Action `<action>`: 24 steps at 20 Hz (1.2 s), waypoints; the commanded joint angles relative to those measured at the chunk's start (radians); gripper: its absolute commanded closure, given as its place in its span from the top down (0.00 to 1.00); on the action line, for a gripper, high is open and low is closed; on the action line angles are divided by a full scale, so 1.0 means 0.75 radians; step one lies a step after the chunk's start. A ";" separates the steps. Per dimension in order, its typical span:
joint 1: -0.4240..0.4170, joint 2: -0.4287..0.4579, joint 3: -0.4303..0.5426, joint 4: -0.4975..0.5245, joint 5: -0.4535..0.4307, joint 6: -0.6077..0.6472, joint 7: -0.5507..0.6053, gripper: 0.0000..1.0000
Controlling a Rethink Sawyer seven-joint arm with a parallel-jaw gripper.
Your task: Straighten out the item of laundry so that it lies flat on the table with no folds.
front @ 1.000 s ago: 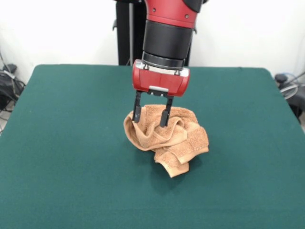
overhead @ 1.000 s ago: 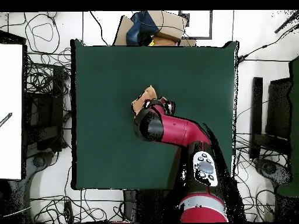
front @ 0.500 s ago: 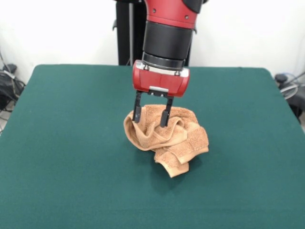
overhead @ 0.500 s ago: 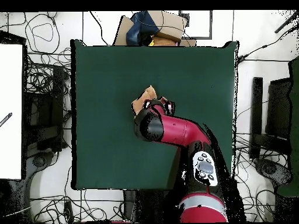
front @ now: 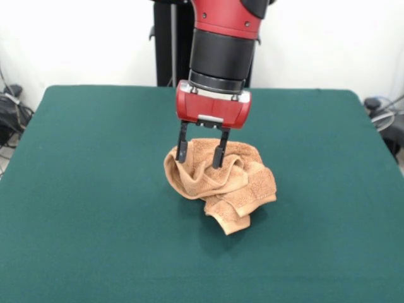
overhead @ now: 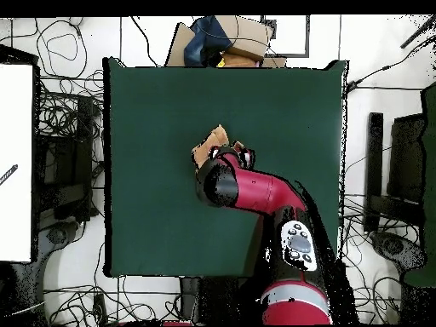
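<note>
With arm vertical, gripper [front: 201, 156] fingers spread, tips above crumpled towel [front: 230, 183].

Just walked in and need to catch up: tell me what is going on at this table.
A red and black Sawyer arm reaches down over the middle of the green table, above a small orange-tan towel. The towel lies in a crumpled heap, full of folds, not flat. The gripper stands open, its two fingers hovering above the heap with no cloth between them. From overhead the arm covers most of the towel.
</note>
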 commanded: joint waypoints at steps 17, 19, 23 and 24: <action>-0.009 0.100 0.079 0.084 -0.049 -0.052 0.204 1.00; -0.010 0.098 0.081 0.087 -0.050 -0.056 0.204 1.00; -0.014 0.089 0.085 0.090 -0.052 -0.047 0.198 1.00; -0.015 0.086 0.086 0.090 -0.054 -0.044 0.195 1.00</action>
